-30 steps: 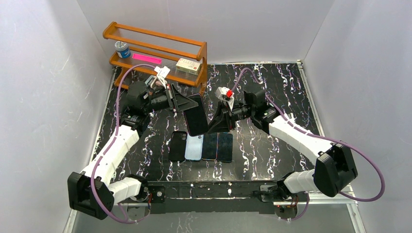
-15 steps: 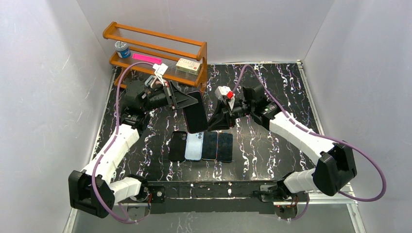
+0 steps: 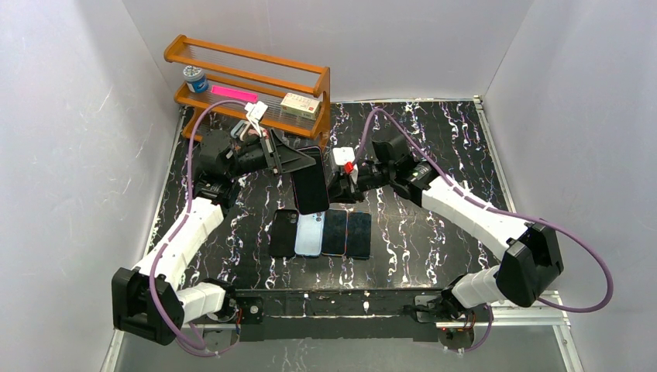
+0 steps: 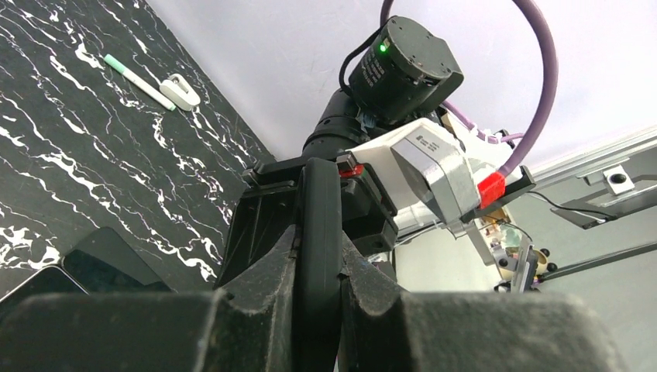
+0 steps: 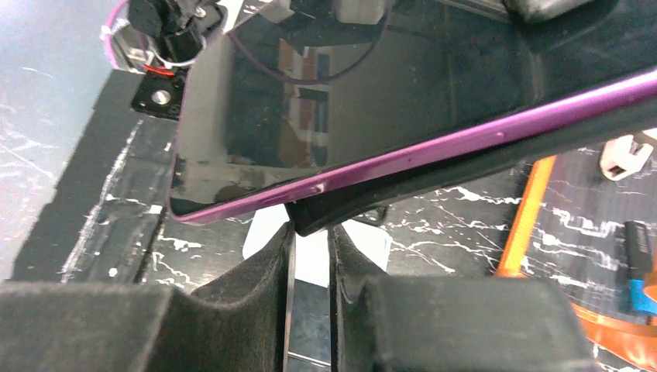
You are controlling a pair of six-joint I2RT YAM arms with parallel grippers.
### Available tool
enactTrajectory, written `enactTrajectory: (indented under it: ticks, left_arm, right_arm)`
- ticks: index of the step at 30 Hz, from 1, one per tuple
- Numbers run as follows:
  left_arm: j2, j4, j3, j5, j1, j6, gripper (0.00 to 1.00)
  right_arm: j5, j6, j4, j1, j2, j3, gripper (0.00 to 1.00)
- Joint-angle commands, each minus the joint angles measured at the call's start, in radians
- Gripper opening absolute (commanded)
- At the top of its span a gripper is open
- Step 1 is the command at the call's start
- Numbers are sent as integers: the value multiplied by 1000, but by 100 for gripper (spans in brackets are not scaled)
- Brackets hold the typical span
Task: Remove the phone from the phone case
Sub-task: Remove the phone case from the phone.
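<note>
Purple phone [image 5: 325, 101] in black soft case [image 5: 341, 208], long axis upright midair; left fingers [image 4: 263, 288] clamp both, right fingers [image 5: 248, 273] pinch case edge.

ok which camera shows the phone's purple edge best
Right wrist: the phone's purple edge runs large across the frame, just above the black case. Top external shows only the dark screen, small. Left wrist shows just the case edge-on in the left gripper.

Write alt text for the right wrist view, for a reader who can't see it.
The right gripper is closed on the lip of a black phone case, which appears peeled away from one corner of the purple-edged phone tilted above it. Below lie a black marbled table and part of an orange rack.
</note>
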Motion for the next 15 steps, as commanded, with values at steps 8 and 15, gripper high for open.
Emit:
enactTrajectory:
  ticks: [8, 15]
  left_arm:
    - [-36, 89, -29, 43, -32, -88, 0]
    - [-38, -139, 21, -95, -30, 139, 0]
  right_arm:
    - [246, 92, 279, 6, -54, -51, 26]
    - [397, 372, 297, -30, -207, -178, 55]
